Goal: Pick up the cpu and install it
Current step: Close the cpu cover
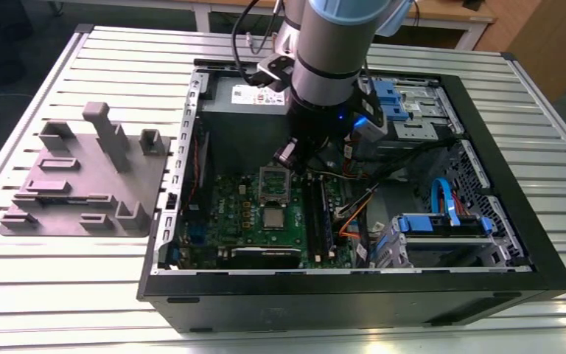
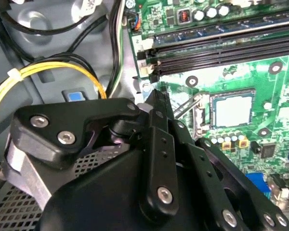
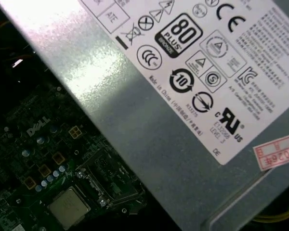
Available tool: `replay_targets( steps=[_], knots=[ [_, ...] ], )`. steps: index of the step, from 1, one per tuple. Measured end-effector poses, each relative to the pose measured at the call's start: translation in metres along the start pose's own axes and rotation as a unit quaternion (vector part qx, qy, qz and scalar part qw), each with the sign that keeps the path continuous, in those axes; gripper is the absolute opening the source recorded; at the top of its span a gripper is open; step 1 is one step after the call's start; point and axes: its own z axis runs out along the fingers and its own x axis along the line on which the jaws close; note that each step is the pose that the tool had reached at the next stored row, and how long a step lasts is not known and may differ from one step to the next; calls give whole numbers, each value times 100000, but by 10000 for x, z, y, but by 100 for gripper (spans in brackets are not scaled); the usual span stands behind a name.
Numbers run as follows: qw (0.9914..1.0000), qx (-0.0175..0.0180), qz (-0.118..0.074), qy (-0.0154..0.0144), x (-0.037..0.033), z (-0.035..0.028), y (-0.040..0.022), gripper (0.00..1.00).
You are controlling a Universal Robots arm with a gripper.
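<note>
Slatted table (image 1: 57,295); gripper (image 1: 288,157) hides socket; cpu (image 1: 275,218) visible.

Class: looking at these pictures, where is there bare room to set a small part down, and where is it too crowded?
Free: the slatted table in front of the grey fixture, and right of the computer case. Crowded: inside the case, around the cpu, cables and drive bays.

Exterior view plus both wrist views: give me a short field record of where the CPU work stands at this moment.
setting: open computer case on a slatted table
cpu: lying on the green motherboard, beside the open socket; cpu
arm: reaching down into the case, above the socket
pincer: fingers hidden, state cannot tell
held: nothing seen
other: grey power supply
</note>
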Motion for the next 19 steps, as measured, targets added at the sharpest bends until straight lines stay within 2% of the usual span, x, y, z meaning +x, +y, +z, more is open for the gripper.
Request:
replay_targets(
  steps=[7,19],
  knots=[
    [99999,311,13,349,3,-61,7,10],
    [99999,322,17,359,49,-74,-13,10]
  ],
)
